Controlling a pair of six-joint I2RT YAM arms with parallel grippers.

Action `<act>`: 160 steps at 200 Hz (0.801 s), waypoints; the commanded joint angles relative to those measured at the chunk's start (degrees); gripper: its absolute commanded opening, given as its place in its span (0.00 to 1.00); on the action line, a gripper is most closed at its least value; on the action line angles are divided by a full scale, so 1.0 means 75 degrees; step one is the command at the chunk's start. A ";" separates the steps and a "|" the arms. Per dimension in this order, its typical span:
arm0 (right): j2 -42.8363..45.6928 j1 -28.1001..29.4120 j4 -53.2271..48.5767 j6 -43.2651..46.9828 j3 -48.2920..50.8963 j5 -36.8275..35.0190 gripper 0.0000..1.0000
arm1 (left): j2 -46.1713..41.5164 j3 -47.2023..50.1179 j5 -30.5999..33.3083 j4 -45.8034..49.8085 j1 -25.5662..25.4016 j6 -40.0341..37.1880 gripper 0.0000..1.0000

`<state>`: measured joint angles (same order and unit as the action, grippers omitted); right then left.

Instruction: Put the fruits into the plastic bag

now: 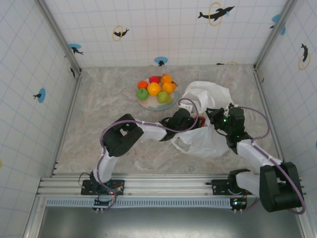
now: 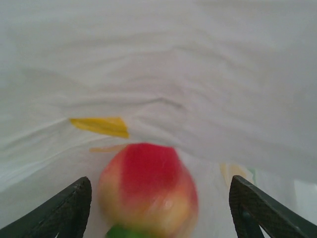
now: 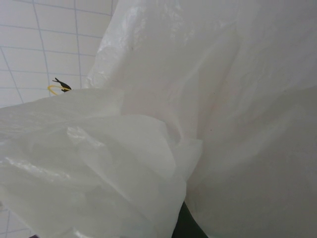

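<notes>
Fruits (image 1: 154, 89) first: I count about seven heaped on the pale round plate (image 1: 148, 105), toward the far middle of the worktop (image 1: 99, 109). Most are orange, with a red one at the back, a green one on the left and a yellow-green one at the near right. One more, a red-and-yellow fruit (image 2: 148, 188), shows blurred in my left wrist view. It is inside the plastic bag (image 1: 210, 141), with white film all around it.

The left gripper (image 2: 160, 179) is released. Its two dark fingers (image 2: 64, 210) stand either side of that fruit, with film showing in the gap on each side. Yellow marks (image 2: 101, 125) show through the film beyond it.

The bag lies crumpled just right of the plate, and the left arm reaches into it from the left. The right gripper (image 1: 213, 115) is at the bag's right side. In my right wrist view the film bunches down to a dark finger at the bottom edge, so I read that gripper as clenched on the bag.

The worktop has a mottled grey-beige stone pattern. White gridded walls (image 1: 29, 59) close it in on three sides, dotted with dolphin stickers (image 1: 216, 13), some with yellow rings or blue spots. Metal posts (image 1: 57, 34) run up the back corners. Both arm bases are bolted to an aluminium rail (image 1: 163, 184) at the near edge. The left wrist and the bag's raised upper fold stand between the plate and the rest of the bag.
</notes>
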<state>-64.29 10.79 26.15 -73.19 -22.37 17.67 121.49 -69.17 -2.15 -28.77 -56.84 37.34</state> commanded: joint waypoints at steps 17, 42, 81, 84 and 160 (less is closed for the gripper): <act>-0.0073 -0.0204 0.0109 0.0533 0.0011 0.0028 0.00 | -0.0984 0.0619 -0.0811 0.0015 0.0196 -0.0213 0.87; -0.0174 -0.0346 -0.0085 0.0903 -0.0096 0.0181 0.00 | -0.1684 0.1181 -0.1015 0.0422 0.0221 -0.0585 0.91; -0.0330 -0.0544 -0.0473 0.1447 -0.0318 0.0313 0.00 | -0.2997 0.2487 -0.1327 0.0927 0.0228 -0.1230 0.87; -0.0339 -0.0553 -0.0462 0.1449 -0.0321 0.0326 0.00 | -0.3085 0.2584 -0.1359 0.0950 0.0233 -0.1258 0.87; -0.0715 -0.0630 -0.0224 0.1391 -0.0521 0.0515 0.00 | -0.3387 0.3354 -0.0855 0.1288 0.0420 -0.0919 0.82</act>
<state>-68.97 6.31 23.29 -63.37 -23.79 20.99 94.41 -43.75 -10.61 -19.57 -54.02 28.95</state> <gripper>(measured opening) 0.043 0.818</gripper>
